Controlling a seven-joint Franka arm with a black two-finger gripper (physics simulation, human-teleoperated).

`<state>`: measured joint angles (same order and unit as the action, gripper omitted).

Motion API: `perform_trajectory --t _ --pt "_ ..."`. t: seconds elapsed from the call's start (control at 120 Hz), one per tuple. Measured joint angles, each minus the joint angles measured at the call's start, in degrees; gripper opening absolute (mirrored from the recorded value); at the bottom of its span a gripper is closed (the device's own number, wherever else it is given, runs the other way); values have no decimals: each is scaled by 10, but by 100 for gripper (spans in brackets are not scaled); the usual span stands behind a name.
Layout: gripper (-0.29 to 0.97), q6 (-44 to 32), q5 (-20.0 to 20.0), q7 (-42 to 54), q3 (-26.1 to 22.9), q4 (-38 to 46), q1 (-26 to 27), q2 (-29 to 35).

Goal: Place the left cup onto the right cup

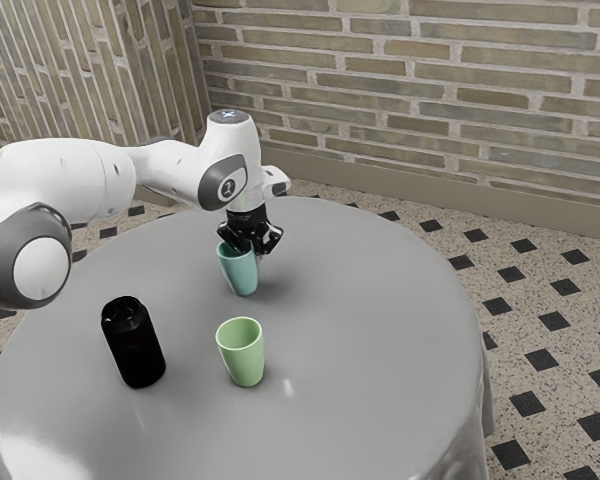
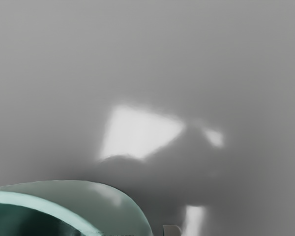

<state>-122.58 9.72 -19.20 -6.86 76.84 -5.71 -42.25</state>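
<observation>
A teal cup (image 1: 241, 272) stands slightly tilted toward the back of the round grey table (image 1: 380, 330). My gripper (image 1: 250, 246) is right on its rim, shut on the cup's wall from above. In the wrist view the teal cup's rim (image 2: 64, 209) looms large just under the hand. A light green cup (image 1: 241, 351) stands upright nearer the table's front edge, a short way from the teal one and apart from the gripper.
A black cylinder-shaped container (image 1: 133, 341) stands to the exterior view's left of the green cup. The table's edge curves round at the front and the exterior view's right; a brick wall (image 1: 430, 80) lies behind.
</observation>
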Motion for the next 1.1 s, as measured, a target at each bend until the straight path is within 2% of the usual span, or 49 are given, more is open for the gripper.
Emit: perform_trajectory --t 0.267,0.367,0.55,0.767,1.1 --pt "-8 0 5 0 0 2 2 13" --pt "-8 2 11 1 0 12 3 46" --pt "-9 7 11 2 -5 81 6 136" --pt "-10 29 15 -9 -63 99 10 187" --pt "-10 47 19 -75 -113 237 11 290"
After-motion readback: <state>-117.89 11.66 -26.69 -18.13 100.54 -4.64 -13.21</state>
